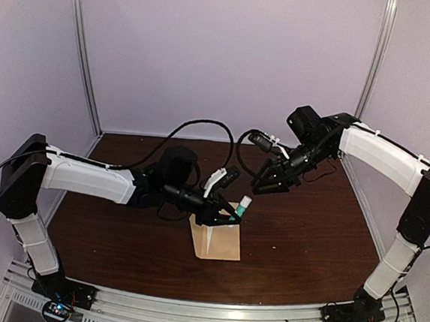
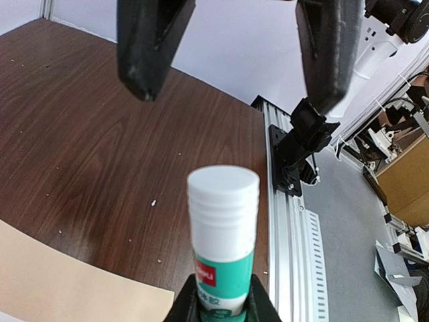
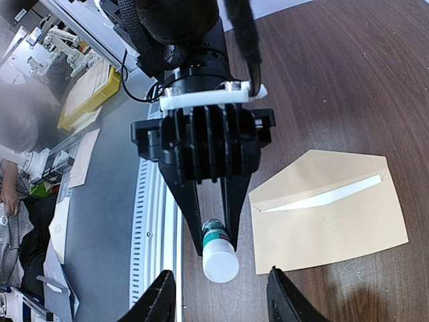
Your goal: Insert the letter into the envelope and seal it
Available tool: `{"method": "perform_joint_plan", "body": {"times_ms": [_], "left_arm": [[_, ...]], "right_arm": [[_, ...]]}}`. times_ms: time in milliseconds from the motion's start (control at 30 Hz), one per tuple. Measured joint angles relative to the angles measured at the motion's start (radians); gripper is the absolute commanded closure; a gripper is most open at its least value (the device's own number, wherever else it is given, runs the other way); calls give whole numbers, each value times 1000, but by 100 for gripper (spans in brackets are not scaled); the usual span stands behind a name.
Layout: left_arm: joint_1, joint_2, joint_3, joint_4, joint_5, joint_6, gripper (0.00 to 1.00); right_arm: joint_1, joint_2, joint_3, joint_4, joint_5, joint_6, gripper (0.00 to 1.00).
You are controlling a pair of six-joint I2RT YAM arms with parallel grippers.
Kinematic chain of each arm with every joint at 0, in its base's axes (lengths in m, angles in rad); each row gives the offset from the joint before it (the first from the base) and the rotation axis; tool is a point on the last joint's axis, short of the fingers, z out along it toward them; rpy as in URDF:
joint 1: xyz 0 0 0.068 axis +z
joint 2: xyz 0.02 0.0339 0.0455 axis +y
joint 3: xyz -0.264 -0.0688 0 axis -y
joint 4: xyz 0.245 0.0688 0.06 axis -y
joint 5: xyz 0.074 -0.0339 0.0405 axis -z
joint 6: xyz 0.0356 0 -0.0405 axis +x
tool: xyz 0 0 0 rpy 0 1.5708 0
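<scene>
The tan envelope [image 1: 219,244] lies flat on the brown table, its flap open. A thin white strip [image 3: 322,194] shows along its mouth; I cannot tell whether it is the letter, which is otherwise hidden. My left gripper [image 1: 229,215] is shut on a green glue stick [image 2: 222,228] with its white cap on, held above the table beside the envelope [image 3: 335,228]. My right gripper [image 3: 218,292] is open, its fingers [image 2: 144,47] standing apart on either side beyond the cap, not touching it.
An aluminium rail [image 2: 288,255] runs along the table's near edge, with the right arm's base bolted to it. Black cables hang from both wrists over the back of the table. Pale booth walls close in the back and sides.
</scene>
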Motion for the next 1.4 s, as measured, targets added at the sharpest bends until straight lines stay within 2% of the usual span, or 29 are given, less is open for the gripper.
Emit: {"method": "perform_joint_plan", "body": {"times_ms": [433, 600, 1000, 1100, 1200, 1400], "left_arm": [[0, 18, 12, -8, 0, 4, 100], [0, 24, 17, -24, 0, 6, 100], [0, 29, 24, -38, 1, 6, 100], [0, 29, 25, -38, 1, 6, 100], [0, 29, 25, -38, 3, 6, 100], [0, 29, 25, -41, 11, 6, 99]], "right_arm": [[3, 27, -5, 15, -8, 43, 59], [3, 40, -5, 5, -10, 37, 54], [27, 40, -23, -20, -15, 0, 54], [35, 40, -26, -20, -15, 0, 56], [41, 40, -27, -20, -9, 0, 62], [43, 40, -33, -19, 1, -5, 62]]}}
